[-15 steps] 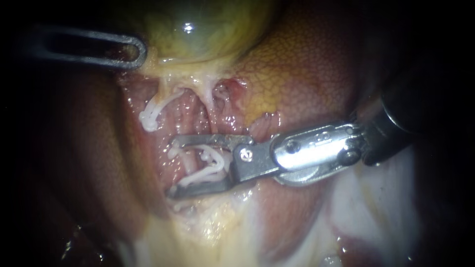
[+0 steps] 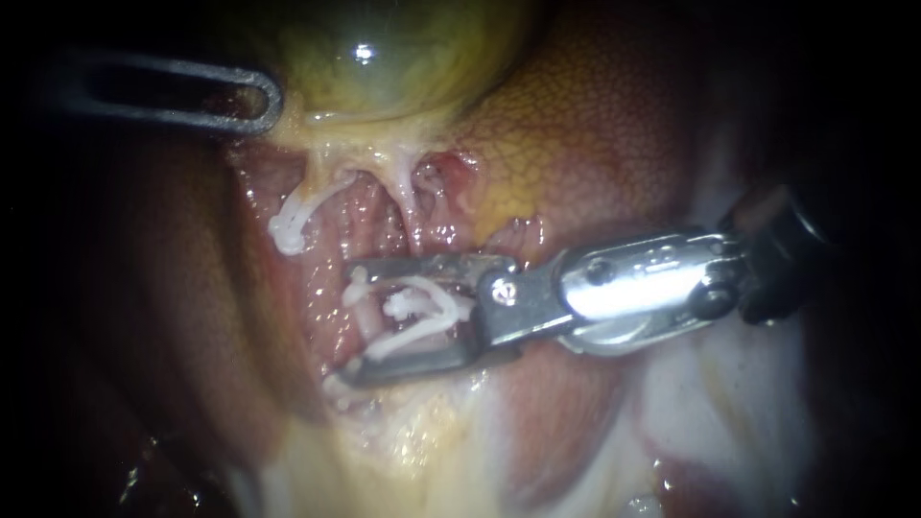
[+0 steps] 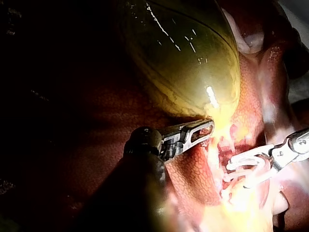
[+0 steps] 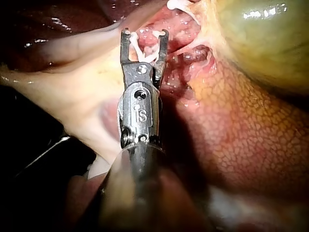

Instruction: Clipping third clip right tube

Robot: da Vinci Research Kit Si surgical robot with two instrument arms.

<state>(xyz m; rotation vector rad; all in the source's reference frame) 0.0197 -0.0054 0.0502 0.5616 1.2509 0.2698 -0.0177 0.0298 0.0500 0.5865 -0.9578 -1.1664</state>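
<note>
Right pincer (image 2: 346,324) is gaping wide around the clipped tube (image 2: 368,328), holding an open white clip; dragging sideways risks snagging a clip (image 2: 414,305).

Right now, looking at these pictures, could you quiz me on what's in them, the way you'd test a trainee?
1. True or false: the right instrument has its jaws pressed together.
2. The yellow-green sac beside the left instrument is: A liver, B gallbladder, C clip.
3. Fill in: the white pieces between the right instrument's jaws are ___.
Key: 1 false, a gap shows between them; 2 B; 3 clips.
</note>
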